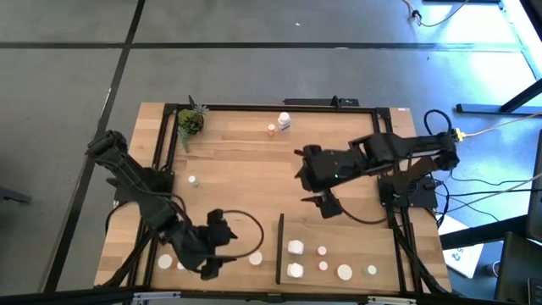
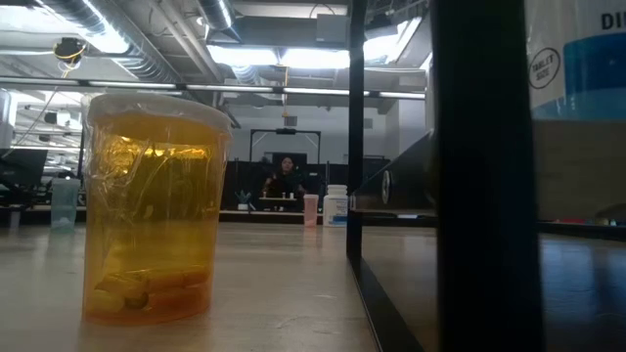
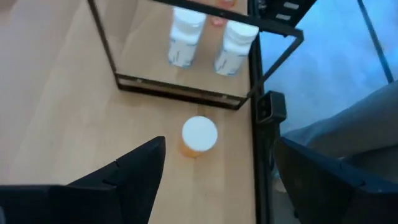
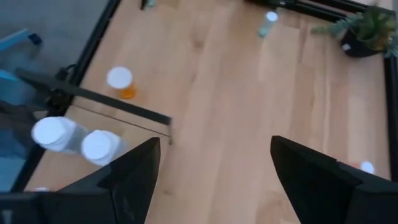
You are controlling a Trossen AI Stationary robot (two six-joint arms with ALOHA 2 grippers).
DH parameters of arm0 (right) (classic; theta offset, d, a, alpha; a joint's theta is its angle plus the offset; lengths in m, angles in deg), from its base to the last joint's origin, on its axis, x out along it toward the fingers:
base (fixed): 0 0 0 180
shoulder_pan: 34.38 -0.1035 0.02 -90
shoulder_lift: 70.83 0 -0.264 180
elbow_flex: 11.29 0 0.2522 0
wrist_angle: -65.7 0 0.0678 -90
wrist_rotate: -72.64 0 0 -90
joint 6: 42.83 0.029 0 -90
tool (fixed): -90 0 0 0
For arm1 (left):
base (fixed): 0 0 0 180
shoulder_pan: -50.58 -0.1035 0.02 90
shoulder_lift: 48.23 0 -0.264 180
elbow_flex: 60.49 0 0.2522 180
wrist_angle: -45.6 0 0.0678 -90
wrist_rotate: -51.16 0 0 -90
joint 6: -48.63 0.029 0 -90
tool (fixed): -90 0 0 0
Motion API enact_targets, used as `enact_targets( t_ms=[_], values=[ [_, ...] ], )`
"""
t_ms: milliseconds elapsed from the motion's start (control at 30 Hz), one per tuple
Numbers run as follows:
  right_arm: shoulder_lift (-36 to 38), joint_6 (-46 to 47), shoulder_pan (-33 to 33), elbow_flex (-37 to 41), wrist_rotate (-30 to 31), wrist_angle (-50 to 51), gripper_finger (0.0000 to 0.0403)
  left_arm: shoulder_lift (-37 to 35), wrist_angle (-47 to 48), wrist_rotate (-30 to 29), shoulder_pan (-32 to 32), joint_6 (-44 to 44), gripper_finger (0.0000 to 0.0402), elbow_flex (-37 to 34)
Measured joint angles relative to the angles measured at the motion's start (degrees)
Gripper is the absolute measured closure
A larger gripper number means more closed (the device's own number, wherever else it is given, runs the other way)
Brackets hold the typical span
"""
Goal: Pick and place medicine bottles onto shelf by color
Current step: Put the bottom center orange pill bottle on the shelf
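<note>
Left gripper [image 3: 214,180] spread, empty, hovering above orange white-capped bottle [image 3: 198,137] just outside shelf [image 1: 364,246]. Likely light, rigid, slick plastic; grip the body below the cap. Right gripper [image 4: 211,168] spread, mid-table.

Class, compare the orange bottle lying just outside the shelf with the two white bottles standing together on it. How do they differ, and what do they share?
The orange bottle has a see-through amber body; the two white bottles are opaque white with labels. The orange bottle stands alone on the bare table, outside the shelf; the white bottles stand side by side on it. The open left gripper hovers nearest the orange bottle, not the white pair. All are upright with white caps.
</note>
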Motion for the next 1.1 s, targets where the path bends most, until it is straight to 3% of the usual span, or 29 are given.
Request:
enact_targets(
  t_ms=[300, 633, 833, 1100],
  values=[
    [0.99, 1.42, -4.73, 0.0, -0.04, 0.29, 0.0097, 6.56, -6.25, -1.18, 2.27, -0.31, 0.0109, -0.01],
    [4.82, 1.49, -6.62, 5.62, -0.02, -5.02, 0.0097, 14.44, -10.24, -10.16, 7.08, -13.97, 0.0109, 0.0],
    [5.64, 2.66, -7.77, 5.9, 0.02, -6.13, 0.0097, 20.35, -10.23, -10.6, 8.66, -19.66, 0.0109, -0.01],
    [5.64, 0.21, -9.04, 5.9, 0.03, -6.95, 0.0097, 22.14, -9.15, -12.31, 6.49, -16.94, 0.0109, -0.01]
  ],
)
